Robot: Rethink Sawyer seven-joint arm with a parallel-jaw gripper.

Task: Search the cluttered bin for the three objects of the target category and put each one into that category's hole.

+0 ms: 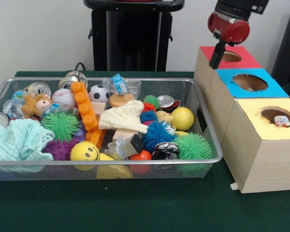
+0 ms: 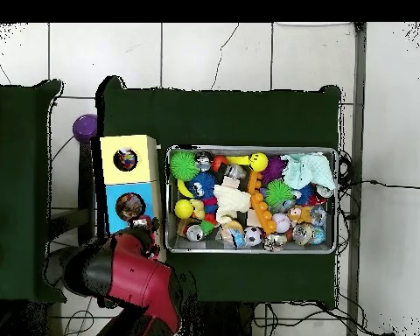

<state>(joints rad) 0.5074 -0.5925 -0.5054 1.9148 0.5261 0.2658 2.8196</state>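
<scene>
Front view: gripper (image 1: pixel 216 62) hovering over red box (image 1: pixel 241 61)
Grip: empty, can't tell if open or closed
Bin (image 1: pixel 209 129): sitting cluttered

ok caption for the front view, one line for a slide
Gripper hovers at the red box hole, beside a wire bin crammed with toys.

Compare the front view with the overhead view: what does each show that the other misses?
Front only: the red-topped wooden box under the gripper, and the white scrap inside the yellow-topped wooden box.
Overhead only: the purple round object on the tiled floor beside the boxes.
Both: the wire mesh bin of toys, the blue-topped wooden box, and the green table cloth.
</scene>
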